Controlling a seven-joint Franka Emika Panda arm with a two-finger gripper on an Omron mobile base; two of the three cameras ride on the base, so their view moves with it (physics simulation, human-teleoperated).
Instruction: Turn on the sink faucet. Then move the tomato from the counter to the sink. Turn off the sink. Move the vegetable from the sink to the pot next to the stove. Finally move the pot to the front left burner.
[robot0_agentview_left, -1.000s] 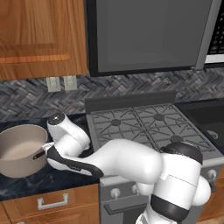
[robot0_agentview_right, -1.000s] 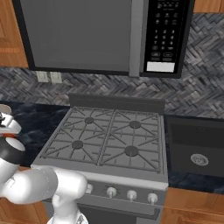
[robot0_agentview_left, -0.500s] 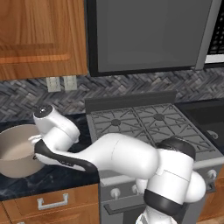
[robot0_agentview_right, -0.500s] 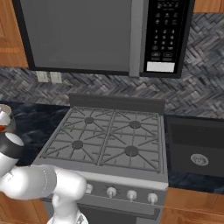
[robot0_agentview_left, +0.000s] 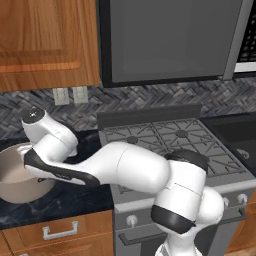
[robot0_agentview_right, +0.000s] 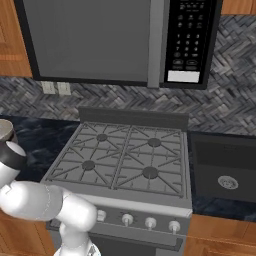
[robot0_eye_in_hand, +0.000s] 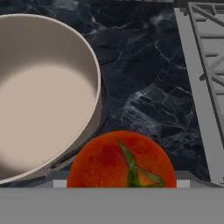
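Tomato, red with a green stem, sits right at the bottom of the hand view where the gripper's fingers would be, so the jaws look spread wide around it, though the fingertips themselves are hidden behind it. It hangs over the dark marble counter, just beside the rim of the beige pot. From the left base view the white arm stretches left from the stove with its hand at the pot's edge.
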